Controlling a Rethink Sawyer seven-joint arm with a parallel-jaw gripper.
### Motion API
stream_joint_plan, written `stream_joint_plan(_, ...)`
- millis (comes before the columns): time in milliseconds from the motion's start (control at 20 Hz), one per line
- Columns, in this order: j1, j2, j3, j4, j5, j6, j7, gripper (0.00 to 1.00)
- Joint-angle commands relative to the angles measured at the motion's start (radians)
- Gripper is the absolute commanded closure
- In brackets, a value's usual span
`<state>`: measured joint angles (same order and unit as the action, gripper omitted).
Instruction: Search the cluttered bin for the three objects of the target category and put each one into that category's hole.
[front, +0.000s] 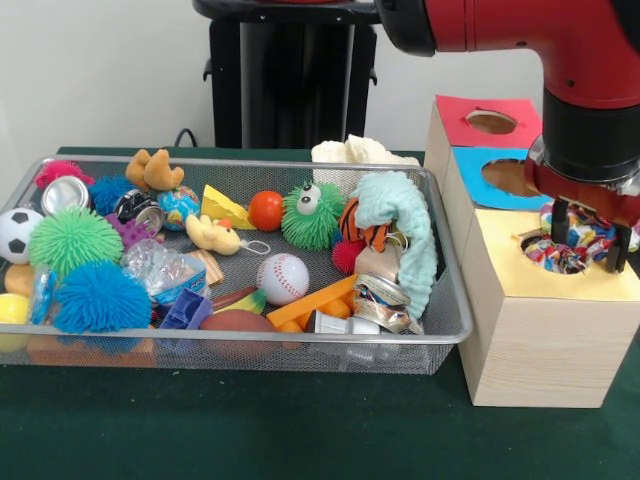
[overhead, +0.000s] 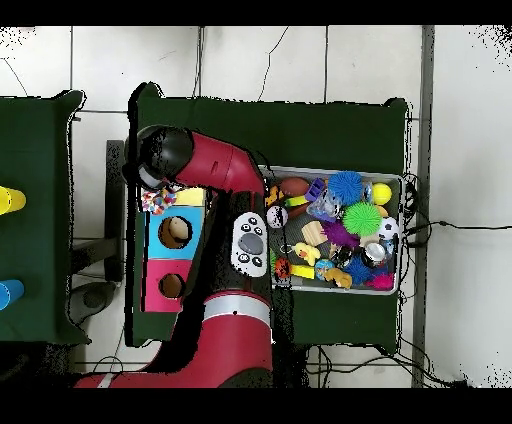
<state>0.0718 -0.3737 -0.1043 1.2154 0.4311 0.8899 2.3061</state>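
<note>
- Risk: the multicoloured cloth rope toy looked wider than a clean fit for the yellow hole (front: 556, 258). If let go off-centre it could've caught on the rim and sat on the box (front: 545, 350) top instead of dropping in.
- Risk 2: crumpled edges might've snagged a finger on release, so the toy could've come back up w/ the hand.
- Risk 3: the hand hung very low over the box; pushing further down could've jammed the toy or knocked the fingers on the wood.
- Hand (front: 590, 240): two dark fingers (front: 558, 222) spread wide open either side of the toy, no longer gripping it, right at the yellow hole's mouth, toy partly into it as far as I could tell.
- Overhead: toy (overhead: 157, 200) sat under the arm's end, above the yellow patch.
- Bin (front: 440, 300) was full of toys on the table (front: 300, 430); a crushed can (front: 385, 300) lay near its corner.
</note>
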Motion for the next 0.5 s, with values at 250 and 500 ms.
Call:
stream_joint_plan(250,-0.004,-0.069,0.053,0.133,0.003,0.088,0.129,0.00)
stream_joint_plan(500,0.012,-0.132,0.048,0.165,0.021,0.130,0.163,0.00)
